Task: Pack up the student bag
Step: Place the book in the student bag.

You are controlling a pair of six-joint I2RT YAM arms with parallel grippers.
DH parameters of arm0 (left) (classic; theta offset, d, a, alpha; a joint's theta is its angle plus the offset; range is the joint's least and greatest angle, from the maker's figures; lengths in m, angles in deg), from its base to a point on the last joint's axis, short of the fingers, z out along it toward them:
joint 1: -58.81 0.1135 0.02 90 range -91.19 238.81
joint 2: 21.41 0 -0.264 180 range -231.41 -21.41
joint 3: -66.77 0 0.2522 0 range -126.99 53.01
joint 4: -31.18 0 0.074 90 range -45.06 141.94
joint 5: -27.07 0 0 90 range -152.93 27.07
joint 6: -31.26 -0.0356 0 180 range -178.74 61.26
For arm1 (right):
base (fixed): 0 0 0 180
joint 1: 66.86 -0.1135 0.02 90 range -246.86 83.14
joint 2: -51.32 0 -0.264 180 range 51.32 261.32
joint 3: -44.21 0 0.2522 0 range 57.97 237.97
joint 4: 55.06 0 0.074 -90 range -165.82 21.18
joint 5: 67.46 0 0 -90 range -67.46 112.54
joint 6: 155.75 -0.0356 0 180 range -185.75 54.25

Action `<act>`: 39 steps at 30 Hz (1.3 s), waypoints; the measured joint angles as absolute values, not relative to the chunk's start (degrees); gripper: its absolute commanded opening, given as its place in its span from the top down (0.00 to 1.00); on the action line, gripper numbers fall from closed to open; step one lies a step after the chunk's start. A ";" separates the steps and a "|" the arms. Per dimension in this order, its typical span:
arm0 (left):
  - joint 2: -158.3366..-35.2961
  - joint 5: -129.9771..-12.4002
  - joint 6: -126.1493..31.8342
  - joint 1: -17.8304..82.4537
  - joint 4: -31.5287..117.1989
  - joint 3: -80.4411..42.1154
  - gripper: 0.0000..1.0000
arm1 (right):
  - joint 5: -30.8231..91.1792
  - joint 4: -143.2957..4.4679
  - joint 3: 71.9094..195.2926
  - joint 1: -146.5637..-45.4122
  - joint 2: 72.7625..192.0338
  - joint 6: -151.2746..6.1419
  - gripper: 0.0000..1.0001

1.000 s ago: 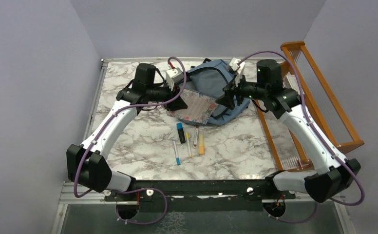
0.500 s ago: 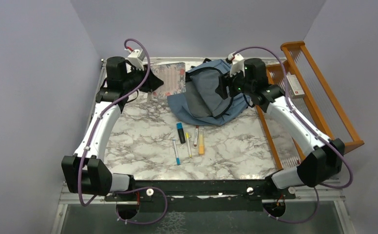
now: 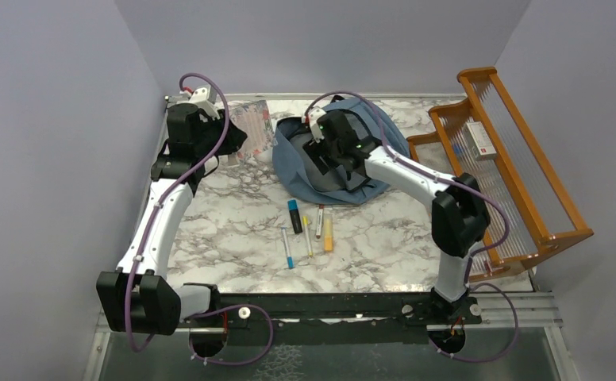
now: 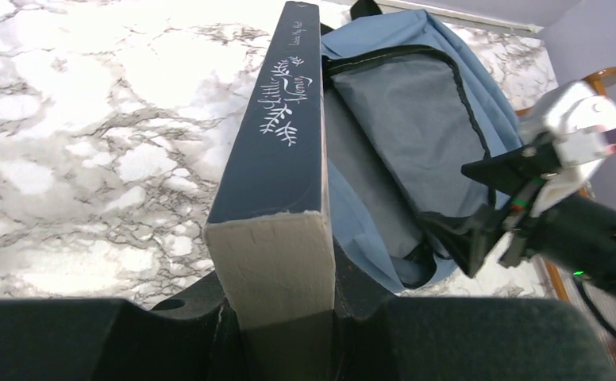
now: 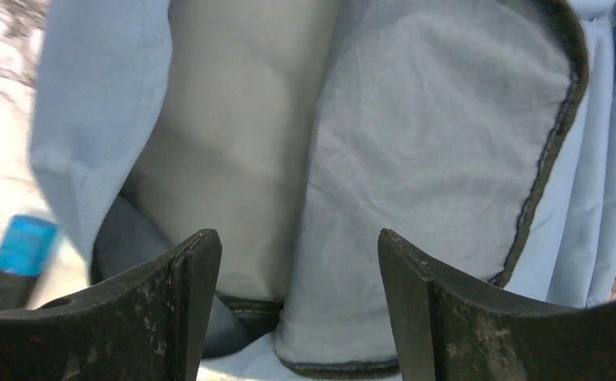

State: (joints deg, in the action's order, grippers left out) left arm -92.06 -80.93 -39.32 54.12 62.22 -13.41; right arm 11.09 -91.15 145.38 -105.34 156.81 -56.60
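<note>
The student bag, dusty blue with black trim, lies at the back middle of the table, its mouth open and grey lining showing. My right gripper hovers open just over that opening; in the right wrist view nothing sits between its fingers. My left gripper is shut on a thick book with a dark navy spine, held on edge to the left of the bag. The book's patterned cover faces up in the top view.
Several pens and markers lie in a row in front of the bag: a black-and-blue highlighter, a blue pen, an orange marker. An orange wooden rack holding a small box stands along the right edge.
My left gripper carried the book from over the bag to the back left corner. My right gripper swung left from the bag's right side to above its open mouth, jaws spreading wider.
</note>
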 measured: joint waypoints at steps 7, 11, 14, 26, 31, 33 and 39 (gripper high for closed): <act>-91.84 -78.94 -39.03 54.36 62.92 -12.73 1.00 | 1.76 -90.05 149.16 -107.09 166.73 -52.10 0.18; -91.60 -78.72 -39.06 54.43 63.03 -12.27 1.00 | -3.11 -88.13 151.18 -107.26 170.60 -49.26 0.18; -91.54 -78.74 -39.08 54.58 63.05 -11.53 1.00 | -6.46 -85.83 151.42 -107.44 172.61 -46.83 0.18; -90.66 -78.85 -39.08 54.63 63.03 -8.75 1.00 | -13.04 -80.39 151.98 -107.68 176.66 -40.28 0.49; -90.29 -78.94 -39.12 54.63 63.03 -8.36 1.00 | -13.21 -80.37 152.36 -108.03 177.20 -40.19 0.69; -90.29 -79.07 -39.19 54.63 63.03 -8.36 1.00 | -13.21 -80.39 152.36 -108.05 177.01 -40.19 0.79; -90.29 -80.51 -38.73 54.69 62.96 -8.36 1.00 | -13.17 -80.41 152.07 -107.79 174.21 -40.71 0.99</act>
State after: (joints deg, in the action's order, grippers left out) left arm -90.29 -80.51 -38.73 54.69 62.96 -8.36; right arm -13.17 -80.41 152.07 -107.79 174.21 -40.71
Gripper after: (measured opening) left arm 0.276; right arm 0.040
